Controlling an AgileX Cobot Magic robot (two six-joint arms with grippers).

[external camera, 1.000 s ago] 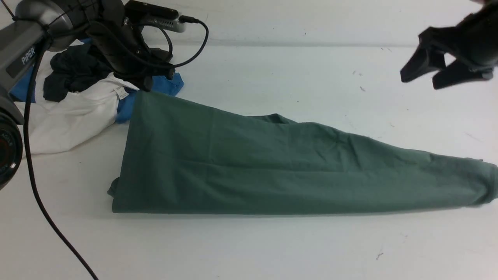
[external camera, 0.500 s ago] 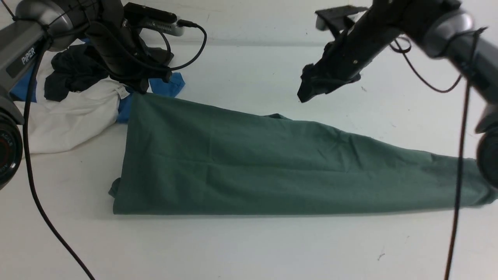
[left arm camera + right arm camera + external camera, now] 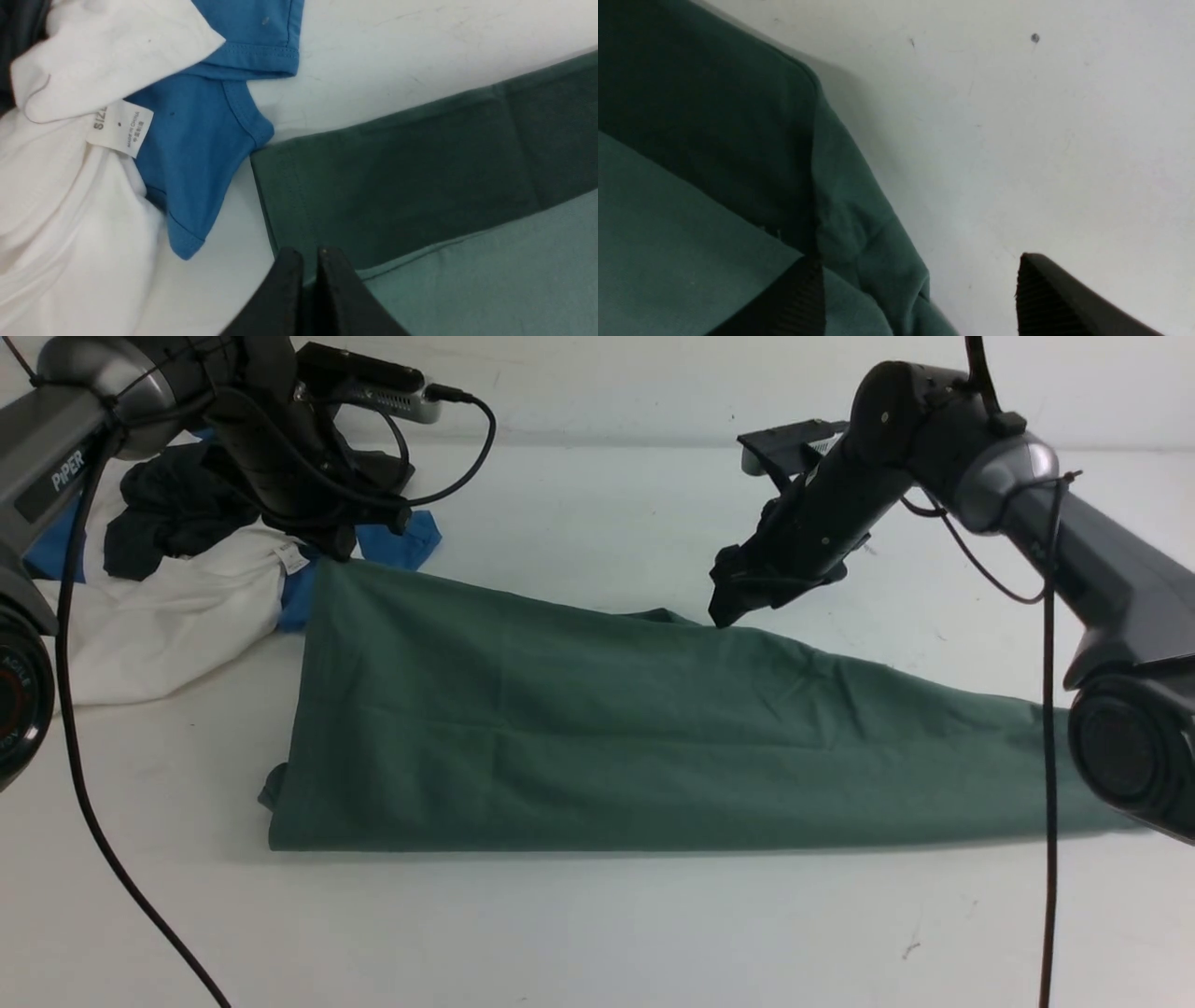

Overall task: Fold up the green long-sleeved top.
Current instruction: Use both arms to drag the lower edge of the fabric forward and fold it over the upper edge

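Pinching the far-left corner of the sage-green cotton long-sleeved top (image 3: 607,737) in your left end effector (image 3: 303,255), you are hovering the wide-open right end effector (image 3: 736,605) astride its far edge, midway along.

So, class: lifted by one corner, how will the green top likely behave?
Probably floppy: the green long-sleeved top lies in soft creases, so it should sag. Thin layers suggest it's light. Pulled sideways, it may slide over the smooth white table.
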